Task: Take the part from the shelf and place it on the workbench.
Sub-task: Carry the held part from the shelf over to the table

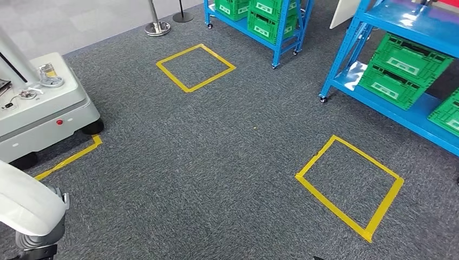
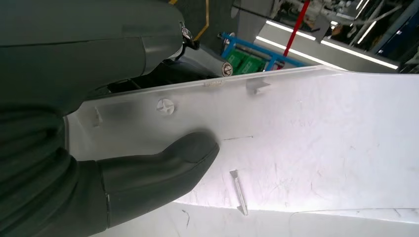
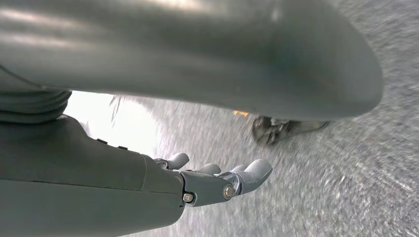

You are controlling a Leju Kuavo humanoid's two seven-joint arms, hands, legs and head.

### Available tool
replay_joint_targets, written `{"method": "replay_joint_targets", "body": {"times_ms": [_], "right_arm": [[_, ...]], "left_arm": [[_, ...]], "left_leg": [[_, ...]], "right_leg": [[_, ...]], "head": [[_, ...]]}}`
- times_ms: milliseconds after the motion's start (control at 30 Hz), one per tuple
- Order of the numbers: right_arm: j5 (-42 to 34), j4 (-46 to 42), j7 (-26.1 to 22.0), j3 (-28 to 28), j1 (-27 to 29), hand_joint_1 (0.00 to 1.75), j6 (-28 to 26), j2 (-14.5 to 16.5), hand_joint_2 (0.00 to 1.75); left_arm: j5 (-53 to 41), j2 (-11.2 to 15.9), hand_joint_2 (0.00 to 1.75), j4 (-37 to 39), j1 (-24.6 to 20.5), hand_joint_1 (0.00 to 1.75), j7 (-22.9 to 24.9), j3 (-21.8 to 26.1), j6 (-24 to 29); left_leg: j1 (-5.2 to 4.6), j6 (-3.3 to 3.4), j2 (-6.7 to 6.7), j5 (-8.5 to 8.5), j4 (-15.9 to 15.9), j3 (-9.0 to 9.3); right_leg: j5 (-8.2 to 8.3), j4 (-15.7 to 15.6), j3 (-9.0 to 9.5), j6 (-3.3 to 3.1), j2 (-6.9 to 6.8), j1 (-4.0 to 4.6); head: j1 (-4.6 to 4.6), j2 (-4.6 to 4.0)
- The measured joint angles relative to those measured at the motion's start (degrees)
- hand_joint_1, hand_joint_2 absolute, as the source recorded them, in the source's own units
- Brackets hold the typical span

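Grey carpet [image 1: 216, 162] underfoot, marked with yellow tape squares: one near [image 1: 350, 186] at right, one farther [image 1: 196, 67] toward the back. Blue shelf [image 1: 395, 103] along the right edge, loaded with green crates [image 1: 403, 67]; second blue shelf [image 1: 270, 38] at the back, more green crates on it. White wheeled cart [image 1: 40, 111] at left (red button on its side), standing over a strip of yellow tape.

White part [image 2: 306, 143] held in the left hand [image 2: 99, 148], seen close in the left wrist view: broad pale panel, scuffed, with small moulded tabs and a round clip mark. Thick grey thumb [image 2: 168, 163] pressed flat on the panel's face, dark fingers wrapped over its upper edge. Same part [image 1: 24, 203] visible in the head view as a white curve at lower left, well apart from both shelves.

Right hand [image 3: 197, 182] hanging above blurred carpet, its fingers [image 3: 254, 170] slightly curled and spread, holding nothing.
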Motion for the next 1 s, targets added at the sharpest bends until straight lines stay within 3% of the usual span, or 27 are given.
{"method": "replay_joint_targets", "body": {"times_ms": [100, 167, 233, 300, 333, 367, 400, 467, 533, 600, 667, 733, 800, 833, 867, 933, 1000], "right_arm": [[-1.16, 0.01, -0.95, -3.26, -0.33, 0.0, -0.4, 0.36, 0.0], [-2.34, 0.01, -2.49, -4.52, -0.46, 0.0, 1.2, 0.43, 0.0], [-4.81, 0.01, -4.21, -6.12, -0.49, 0.0, 3.6, 0.44, 0.0], [-7.53, 0.01, -5.69, -8.03, -0.49, 0.0, 6.01, 0.46, 0.0], [-8.63, 0.01, -6.25, -8.99, -0.52, 0.0, 7.21, 0.5, 0.0], [-9.53, 0.01, -6.64, -9.86, -0.6, 0.0, 8.39, 0.57, 0.0], [-10.38, 0.01, -6.89, -10.65, -0.76, 0.0, 9.58, 0.66, 0.0], [-11.78, 0.01, -6.97, -11.98, -1.15, 0.0, 11.46, 0.81, 0.0], [-12.29, 0.01, -7.13, -12.96, -1.61, 0.0, 12.68, 1.02, 0.0], [-11.7, 0.01, -7.24, -13.3, -2.04, 0.0, 12.93, 1.4, 0.0], [-10.38, 0.01, -6.54, -13.33, -2.23, 0.0, 11.64, 1.83, 0.0], [-9.11, 0.01, -5.16, -13.33, -2.09, 0.0, 9.39, 2.14, 0.0], [-8.11, 0.01, -3.49, -13.33, -1.92, 0.0, 6.49, 2.27, 0.0], [-7.67, 0.01, -2.61, -13.33, -1.88, 0.0, 4.73, 2.3, 0.0], [-7.28, 0.01, -1.74, -13.33, -1.85, 0.0, 2.91, 2.32, 0.0], [-6.75, -0.01, -0.34, -13.33, -1.76, 0.0, -0.04, 2.31, 0.0], [-6.23, -0.06, 0.62, -13.31, -1.63, 0.0, -1.67, 2.0, 0.0]], "left_arm": [[-1.74, -1.41, 1.75, -1.4, 1.66, 1.75, 0.63, 3.1, 1.14], [-1.59, -2.25, 1.75, -1.7, 2.33, 1.75, 1.36, 5.59, 0.45], [-1.27, -3.11, 1.75, -1.91, 2.59, 1.75, 1.95, 7.67, -0.92], [-1.41, -4.01, 1.75, -2.16, 2.91, 1.75, 2.52, 8.94, -2.24], [-1.62, -4.47, 1.75, -2.32, 3.05, 1.75, 2.79, 9.31, -2.73], [-1.91, -4.89, 1.75, -2.49, 3.1, 1.75, 3.06, 9.55, -3.07], [-2.24, -5.25, 1.75, -2.63, 3.0, 1.75, 3.26, 9.67, -3.29], [-2.8, -5.79, 1.75, -2.75, 2.33, 1.75, 3.46, 9.63, -3.19], [-3.16, -6.07, 1.75, -2.68, 1.35, 1.75, 3.54, 9.4, -2.66], [-3.23, -6.02, 1.75, -2.66, 0.73, 1.75, 3.88, 9.0, -2.14], [-2.26, -5.68, 1.75, -2.73, 0.22, 1.75, 5.24, 8.43, -2.32], [-0.52, -5.33, 1.75, -2.99, -0.65, 1.75, 7.34, 7.58, -3.0], [0.77, -5.13, 1.75, -3.59, -0.92, 1.75, 9.43, 6.65, -3.48], [1.08, -4.95, 1.75, -3.99, -0.73, 1.75, 10.32, 6.17, -3.58], [1.18, -4.69, 1.75, -4.4, -0.53, 1.75, 11.1, 5.71, -3.6], [0.98, -3.99, 1.75, -5.03, -0.38, 1.75, 11.99, 4.71, -3.46], [0.83, -3.31, 1.75, -5.11, -0.35, 1.75, 12.22, 3.7, -3.23]], "left_leg": [[-0.16, 1.42, -1.81, 0.01, -0.4, -0.13], [0.03, 2.09, -3.15, 0.28, -0.61, 0.05], [0.11, 2.49, -4.61, 0.51, -0.64, -0.08], [-0.02, 2.67, -6.35, 0.63, -0.59, -0.25], [-0.1, 2.71, -7.29, 0.67, -0.54, -0.29], [-0.16, 2.72, -8.24, 0.71, -0.48, -0.29], [-0.18, 2.7, -9.18, 0.74, -0.42, -0.26], [-0.11, 2.43, -10.77, 0.87, -0.3, -0.41], [0.15, 1.76, -12.14, 1.16, -0.35, -0.87], [0.36, 0.93, -13.31, 1.6, -0.72, -1.32], [0.15, 0.51, -11.07, 0.79, 0.45, -2.26], [-0.05, 0.22, -6.83, -2.51, 6.01, -4.95], [0.13, -0.31, -5.05, -5.62, 13.12, -8.13], [0.3, -0.57, -4.75, -5.84, 14.69, -8.71], [0.49, -0.82, -4.5, -4.95, 13.94, -8.13], [0.89, -1.31, -2.59, -1.62, 6.71, -4.1], [0.93, -0.96, -0.27, 0.28, 0.88, -0.84]], "right_leg": [[-0.48, 0.05, 0.59, 0.98, -1.23, -0.1], [-2.31, 2.36, -0.1, 1.59, 1.36, -0.43], [-5.99, 9.11, -3.13, 1.8, 5.06, -0.55], [-8.23, 15.8, -6.57, 1.62, 6.22, -0.44], [-7.69, 16.56, -7.2, 1.4, 6.4, -0.35], [-6.1, 15.17, -6.84, 1.07, 6.65, -0.23], [-3.72, 11.7, -5.45, 0.65, 7.26, -0.07], [-0.07, 3.85, -2.27, -0.2, 10.18, 0.2], [0.86, 0.36, -1.06, -0.51, 11.67, 0.44], [1.24, -0.33, -0.91, -0.68, 10.23, 0.46], [1.96, -1.5, -0.42, -1.16, 8.69, 0.23], [2.29, -2.11, -0.15, -1.52, 6.87, 0.24], [2.12, -1.99, -0.17, -1.63, 5.01, 0.28], [1.98, -1.88, -0.18, -1.56, 4.15, 0.22], [1.83, -1.71, -0.18, -1.4, 3.34, 0.1], [1.26, -0.99, -0.18, -0.76, 1.75, -0.16], [0.4, -0.06, -0.13, 0.11, 0.5, -0.12]], "head": [[0.11, -0.01], [0.19, -0.01], [0.3, 0.0], [0.32, 0.0], [0.32, 0.0], [0.32, 0.0], [0.33, -0.01], [0.32, -0.01], [0.39, -0.01], [0.49, -0.01], [0.41, -0.01], [0.3, 0.0], [0.24, 0.0], [0.24, -0.01], [0.23, -0.01], [0.22, -0.01], [0.32, 0.0]]}}
